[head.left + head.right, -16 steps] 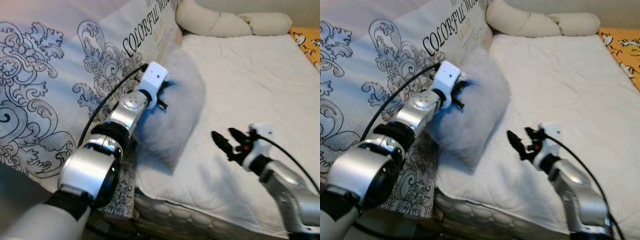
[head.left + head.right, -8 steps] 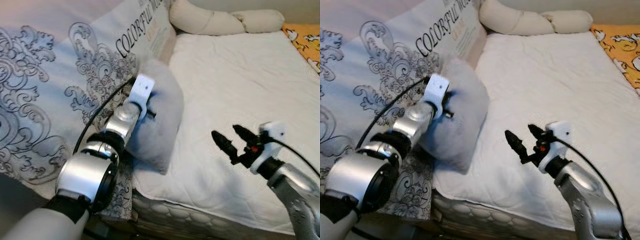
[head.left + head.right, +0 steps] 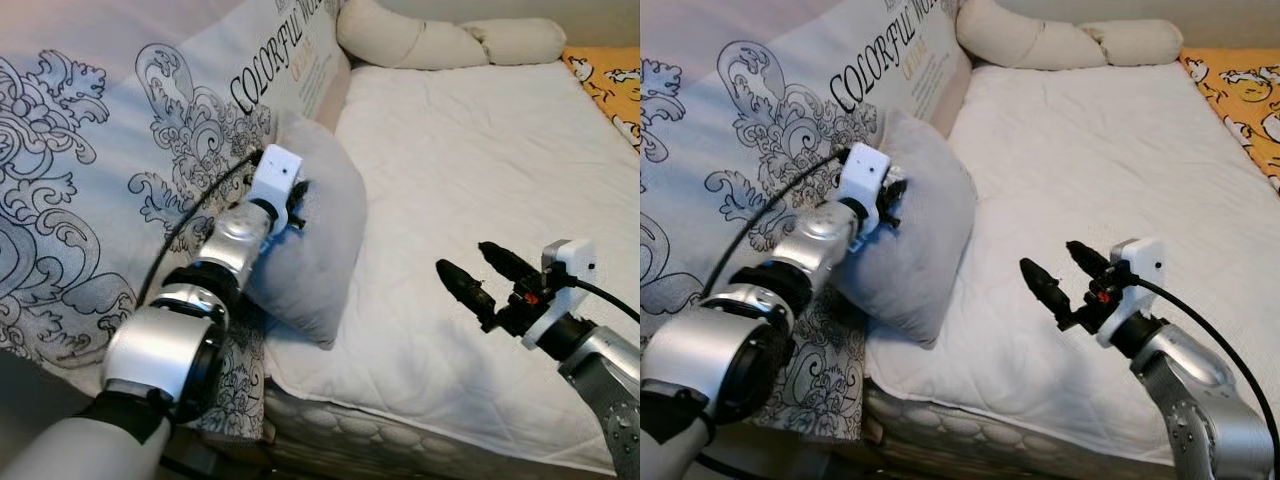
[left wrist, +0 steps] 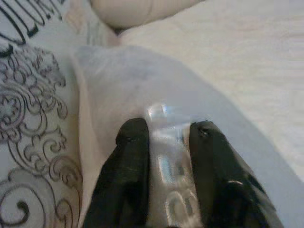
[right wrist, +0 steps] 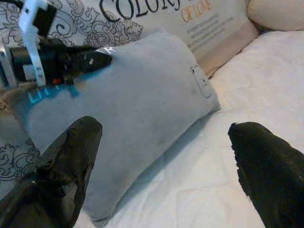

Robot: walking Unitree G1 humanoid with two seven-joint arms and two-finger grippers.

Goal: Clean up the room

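Here, one grey pillow point(image 3: 318, 240), one bed point(image 3: 480, 190), two end effectors.

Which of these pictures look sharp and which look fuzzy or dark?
Both eye views are evenly lit and fairly sharp; the grey pillow casts a soft shadow on the white mattress. Left wrist view: soft, the left claw close up with a pale smear between its fingers. Right wrist view: the right claw's fingers loom dark and blurred.

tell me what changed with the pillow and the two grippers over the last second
The left gripper has drawn the grey pillow back from over the mattress toward the patterned duvet, and it now leans there. The right gripper stayed open above the mattress, apart from the pillow. The long cream bolster has not moved.
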